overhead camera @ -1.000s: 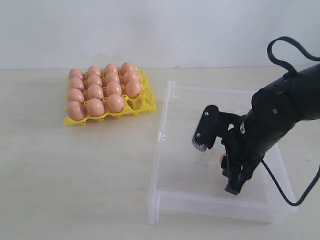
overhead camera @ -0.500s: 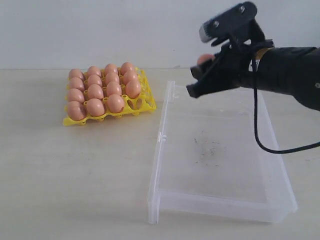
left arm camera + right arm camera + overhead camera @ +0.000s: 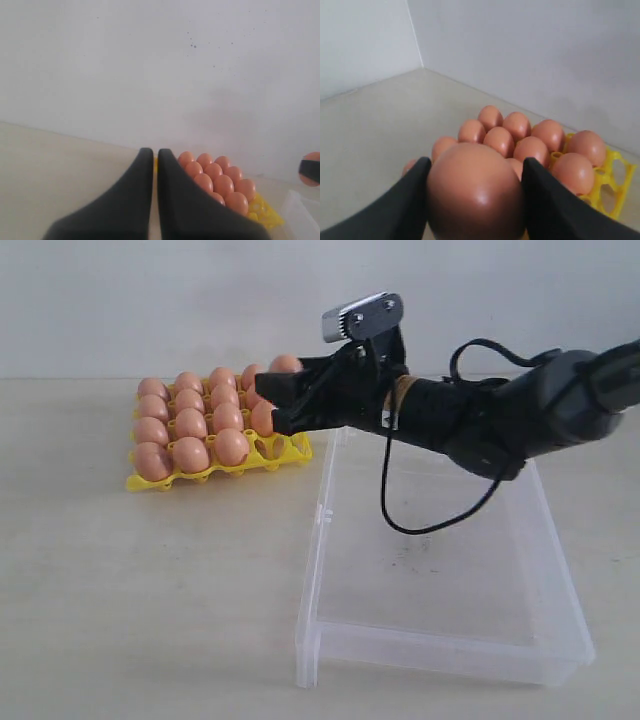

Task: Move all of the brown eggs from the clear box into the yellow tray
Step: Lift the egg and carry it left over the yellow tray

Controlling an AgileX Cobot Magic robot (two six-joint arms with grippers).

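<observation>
**Egg over the tray's far right corner**
Your right gripper [image 3: 272, 392] clasps an egg [image 3: 286, 364] there above the tray [image 3: 292, 452], its long axis unclear. The other eggs [image 3: 190, 452] stand upright. The box [image 3: 440, 645] sits by the tabletop's [image 3: 150, 590] right edge. Your left gripper [image 3: 155, 165] is clenched on nothing.

- Table [image 3: 150, 580]: pale, light-wood top, running back to a white wall.
- Tray [image 3: 292, 450]: yellow, flat on the table at the far left in the exterior view, close to the wall.
- Box [image 3: 440, 652]: clear and low-walled, flat on the table right of the tray. Its far left corner is just beside the tray, with a narrow gap between. Dark scuffs mark its floor.
</observation>
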